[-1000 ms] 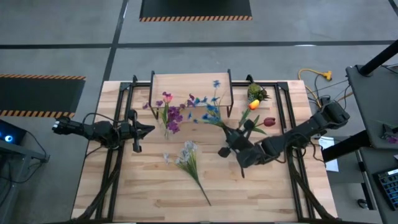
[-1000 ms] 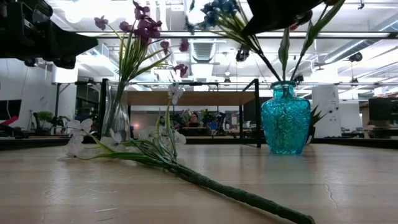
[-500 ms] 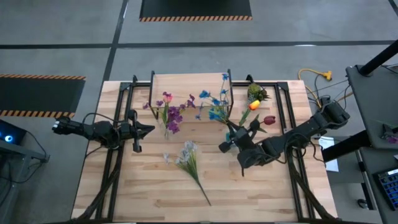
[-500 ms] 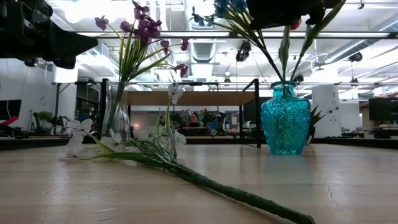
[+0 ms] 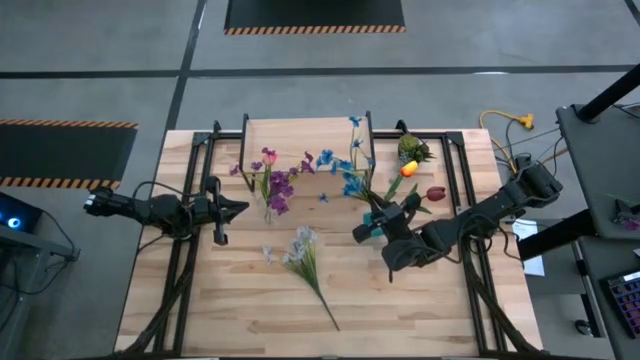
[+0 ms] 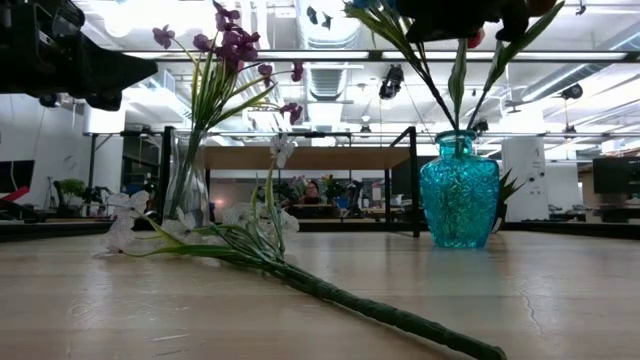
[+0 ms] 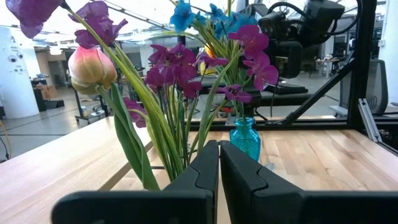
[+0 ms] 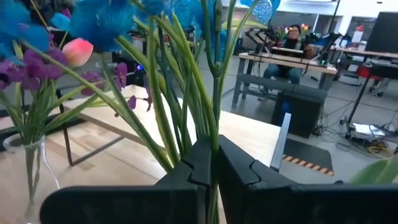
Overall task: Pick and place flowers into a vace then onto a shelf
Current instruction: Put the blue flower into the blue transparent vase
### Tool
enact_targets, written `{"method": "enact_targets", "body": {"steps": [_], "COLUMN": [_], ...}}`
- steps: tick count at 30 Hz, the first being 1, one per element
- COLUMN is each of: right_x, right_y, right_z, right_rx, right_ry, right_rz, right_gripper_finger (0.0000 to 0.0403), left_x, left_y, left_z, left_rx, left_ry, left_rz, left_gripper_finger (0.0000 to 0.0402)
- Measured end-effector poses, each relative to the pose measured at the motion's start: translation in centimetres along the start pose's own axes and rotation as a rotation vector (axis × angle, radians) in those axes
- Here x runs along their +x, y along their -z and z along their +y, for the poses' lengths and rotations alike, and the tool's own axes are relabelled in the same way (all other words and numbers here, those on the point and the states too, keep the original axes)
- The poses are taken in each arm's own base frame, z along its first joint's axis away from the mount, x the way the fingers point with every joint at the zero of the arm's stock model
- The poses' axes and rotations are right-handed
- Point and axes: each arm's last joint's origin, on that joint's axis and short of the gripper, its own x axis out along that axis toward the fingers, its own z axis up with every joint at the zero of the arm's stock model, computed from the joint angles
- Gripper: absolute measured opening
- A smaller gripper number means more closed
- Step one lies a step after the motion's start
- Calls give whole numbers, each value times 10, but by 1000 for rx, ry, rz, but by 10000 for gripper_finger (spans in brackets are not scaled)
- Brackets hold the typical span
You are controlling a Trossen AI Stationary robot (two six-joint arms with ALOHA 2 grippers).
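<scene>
Right hand [image 5: 372, 222] is clamped on thin green stems of blue flowers [image 5: 350, 172] above the round turquoise glass vase [image 6: 459, 203]; left hand [image 5: 240, 208] is closed, empty.

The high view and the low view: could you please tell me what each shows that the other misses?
Only the high view fully shows the right gripper shut on the blue flowers' green stems, and the idle left gripper.

Only the low view plainly shows the clear glass vase under the purple flowers.

Both show the white flower spray lying on the wooden table.
</scene>
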Motion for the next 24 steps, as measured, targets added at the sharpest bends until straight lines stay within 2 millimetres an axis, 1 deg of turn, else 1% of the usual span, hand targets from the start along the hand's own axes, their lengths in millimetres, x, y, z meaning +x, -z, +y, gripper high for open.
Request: {"method": "enact_targets", "body": {"steps": [9,15,24], "right_x": [0,0,-5], "right_y": [8,26,47], "right_z": [-3,-6,3], "right_rx": [94,132,134], "right_ry": [20,29,42], "right_rz": [-9,-12,-35], "right_gripper_finger": [9,9,9], "left_x": [0,0,0], "left_y": [0,0,0], "left_z": [0,0,0], "left_rx": [0,0,0], "left_ry": [0,0,0], "left_rz": [0,0,0], "left_gripper_finger": [0,0,0]}}
